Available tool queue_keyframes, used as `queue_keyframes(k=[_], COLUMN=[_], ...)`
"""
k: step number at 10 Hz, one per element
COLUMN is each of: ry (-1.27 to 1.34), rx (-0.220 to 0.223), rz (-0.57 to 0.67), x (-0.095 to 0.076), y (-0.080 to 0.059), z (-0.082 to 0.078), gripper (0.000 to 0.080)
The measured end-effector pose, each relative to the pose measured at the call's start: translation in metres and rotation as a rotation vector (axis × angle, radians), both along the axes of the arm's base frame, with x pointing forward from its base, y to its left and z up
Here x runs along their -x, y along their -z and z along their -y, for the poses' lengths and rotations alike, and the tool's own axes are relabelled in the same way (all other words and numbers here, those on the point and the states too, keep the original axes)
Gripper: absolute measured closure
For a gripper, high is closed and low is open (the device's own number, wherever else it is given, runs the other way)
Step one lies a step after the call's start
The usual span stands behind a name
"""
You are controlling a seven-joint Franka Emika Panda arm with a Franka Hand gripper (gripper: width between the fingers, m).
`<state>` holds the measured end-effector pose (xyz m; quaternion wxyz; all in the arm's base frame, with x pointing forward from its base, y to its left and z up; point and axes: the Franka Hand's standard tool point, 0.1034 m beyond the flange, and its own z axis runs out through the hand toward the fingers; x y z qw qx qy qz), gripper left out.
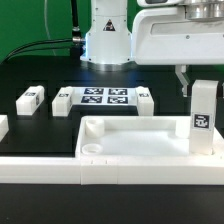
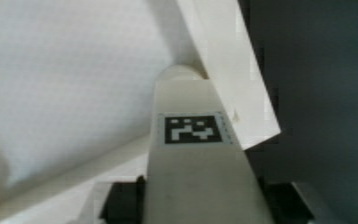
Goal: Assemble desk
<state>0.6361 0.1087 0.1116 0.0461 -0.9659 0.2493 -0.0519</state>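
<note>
The white tabletop slab (image 1: 130, 138) lies flat with its rim up, near the front of the table. My gripper (image 1: 199, 76) is shut on the top of a white square leg (image 1: 203, 115) and holds it upright at the slab's corner on the exterior view's right. The leg's tag (image 1: 201, 122) faces the camera. In the wrist view the leg (image 2: 197, 150) runs out from between my dark fingers (image 2: 130, 196) to the slab's rimmed corner (image 2: 220, 70). I cannot tell whether its far end touches the slab. My gripper (image 2: 201, 205) is closed on the leg's sides.
Three loose legs lie on the black table behind the slab (image 1: 31, 99), (image 1: 62, 101), (image 1: 143, 99). The marker board (image 1: 104, 97) lies between them. Another white piece (image 1: 3, 126) shows at the left edge. A long white border bar (image 1: 100, 172) runs along the front. The robot base (image 1: 107, 40) stands behind.
</note>
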Motion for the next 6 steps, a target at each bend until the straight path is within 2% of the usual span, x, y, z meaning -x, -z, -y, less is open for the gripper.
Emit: queue_keyframes(k=[3, 4, 5, 6], ry=[0.161, 0.265, 0.451, 0.520], rx=[-0.020, -0.037, -0.073, -0.085], rz=[-0.010, -0.018, -0.036, -0.045], x=[0.0000, 0.0005, 0.0032, 0.0042], y=[0.0001, 0.0003, 0.0012, 0.0015], z=[0.0004, -0.0002, -0.0023, -0.0045], gripper=[0.0511, 0.0511, 0.0511, 0.0511])
